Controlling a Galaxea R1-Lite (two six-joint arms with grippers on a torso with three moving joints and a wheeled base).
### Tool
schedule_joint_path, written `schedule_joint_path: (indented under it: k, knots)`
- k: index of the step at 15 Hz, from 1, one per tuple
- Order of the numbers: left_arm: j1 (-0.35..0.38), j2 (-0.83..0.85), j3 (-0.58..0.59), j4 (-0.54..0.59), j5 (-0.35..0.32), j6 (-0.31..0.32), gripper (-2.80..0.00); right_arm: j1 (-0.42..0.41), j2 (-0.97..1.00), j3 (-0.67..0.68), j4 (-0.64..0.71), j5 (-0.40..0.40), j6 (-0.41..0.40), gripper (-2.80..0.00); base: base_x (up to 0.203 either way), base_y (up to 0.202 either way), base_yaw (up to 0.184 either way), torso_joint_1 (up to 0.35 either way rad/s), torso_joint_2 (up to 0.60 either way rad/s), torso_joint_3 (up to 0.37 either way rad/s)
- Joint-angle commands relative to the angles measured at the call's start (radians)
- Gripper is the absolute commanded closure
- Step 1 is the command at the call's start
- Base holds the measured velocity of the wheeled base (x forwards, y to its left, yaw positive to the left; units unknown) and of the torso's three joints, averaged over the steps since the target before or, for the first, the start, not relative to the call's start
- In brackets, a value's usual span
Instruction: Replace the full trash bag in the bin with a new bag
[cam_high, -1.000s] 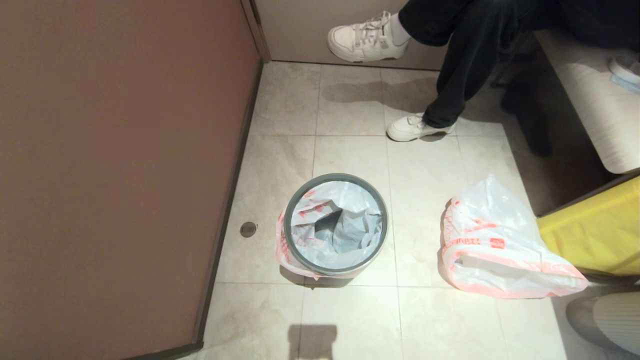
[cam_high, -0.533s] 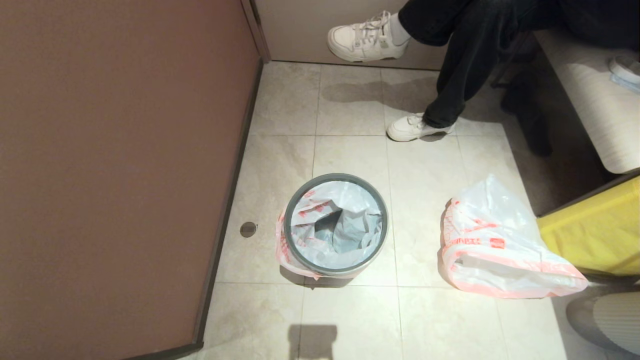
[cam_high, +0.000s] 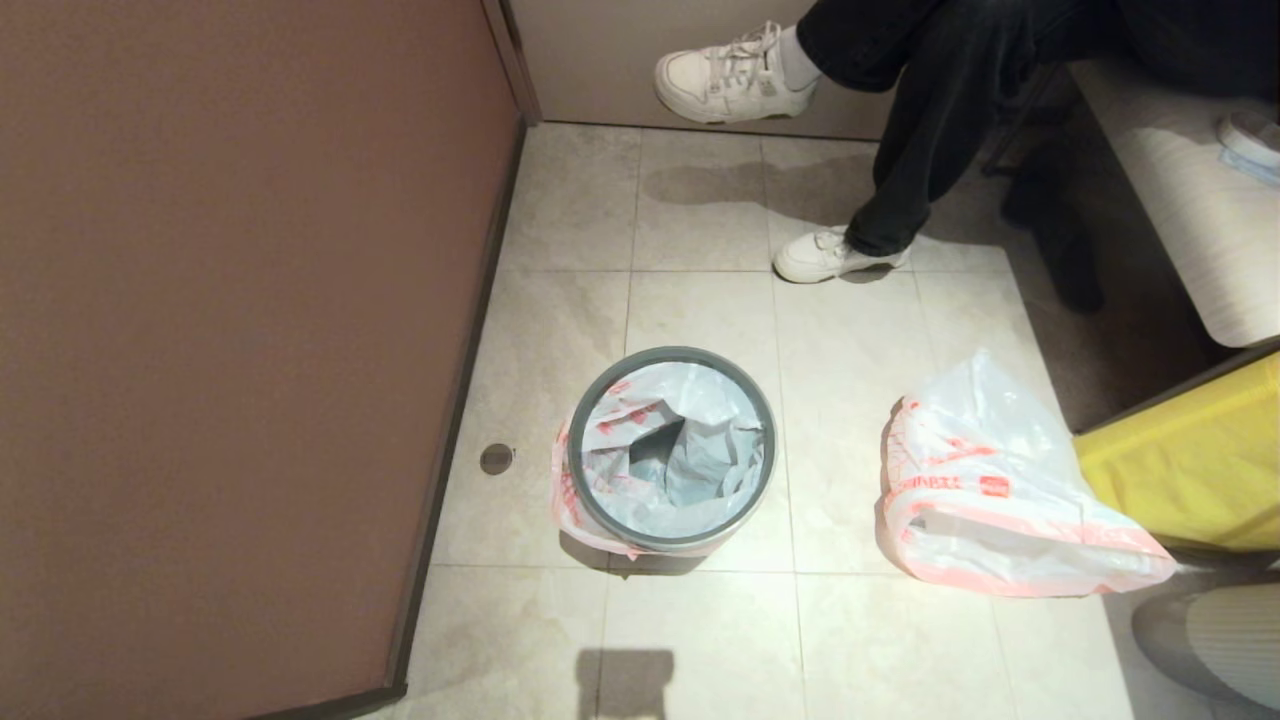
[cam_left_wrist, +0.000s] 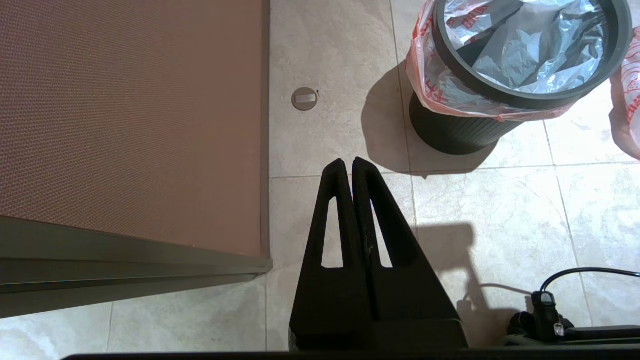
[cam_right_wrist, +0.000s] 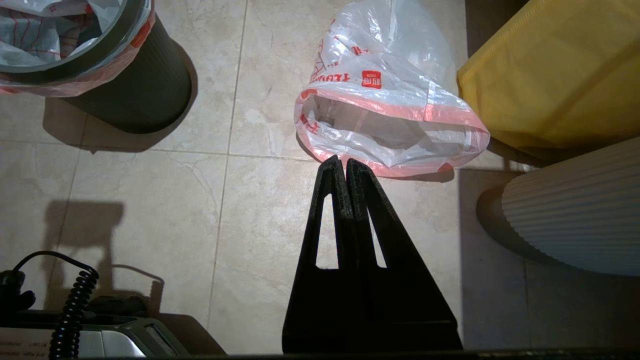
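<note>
The bin (cam_high: 672, 353) stands on the tiled floor, black with a grey ring on top. A limp white bag with red print, the new bag (cam_high: 690, 480), lines it, and its pink hem hangs out under the ring. To the bin's right, the bulky full trash bag (cam_high: 990, 480) lies on the floor, mouth open toward me. My left gripper (cam_left_wrist: 347, 162) hangs shut and empty above the floor, short of the bin (cam_left_wrist: 460, 132). My right gripper (cam_right_wrist: 338, 160) is shut and empty just short of the full bag's (cam_right_wrist: 385, 100) pink hem. Neither gripper shows in the head view.
A brown panel (cam_high: 230, 300) walls off the left side, with a round floor stud (cam_high: 496, 458) beside it. A seated person's legs and white sneakers (cam_high: 835, 255) are beyond the bin. A yellow bag (cam_high: 1190, 460) and a ribbed white object (cam_right_wrist: 575, 215) crowd the right.
</note>
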Motion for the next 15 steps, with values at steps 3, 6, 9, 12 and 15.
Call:
schedule_joint_path:
  k: [3,6,9,12,15]
  knots:
    - [0.000,0.002,0.001,-0.004,0.003,-0.006,0.00,0.000,0.002,0.002,0.001,0.001,-0.006,0.00,0.000,0.000,0.000,0.000,0.00,0.000]
    - [0.000,0.002,0.002,-0.005,0.003,-0.005,0.00,0.000,0.002,0.002,0.001,-0.001,0.000,0.00,0.000,0.000,0.000,0.000,0.00,0.000]
    - [0.000,0.002,0.002,-0.005,0.003,-0.005,0.00,0.000,0.002,0.002,0.001,-0.006,0.005,0.00,0.000,0.000,0.000,0.000,0.00,0.000]
    - [0.000,0.002,0.003,-0.005,0.003,-0.006,0.00,0.000,0.002,0.002,0.001,-0.005,0.004,0.00,0.000,0.000,0.000,0.000,0.00,0.000]
    - [0.000,0.002,0.003,-0.005,0.003,-0.006,0.00,0.000,0.002,0.002,0.001,-0.008,0.028,0.00,0.000,0.000,0.000,0.000,0.00,0.000]
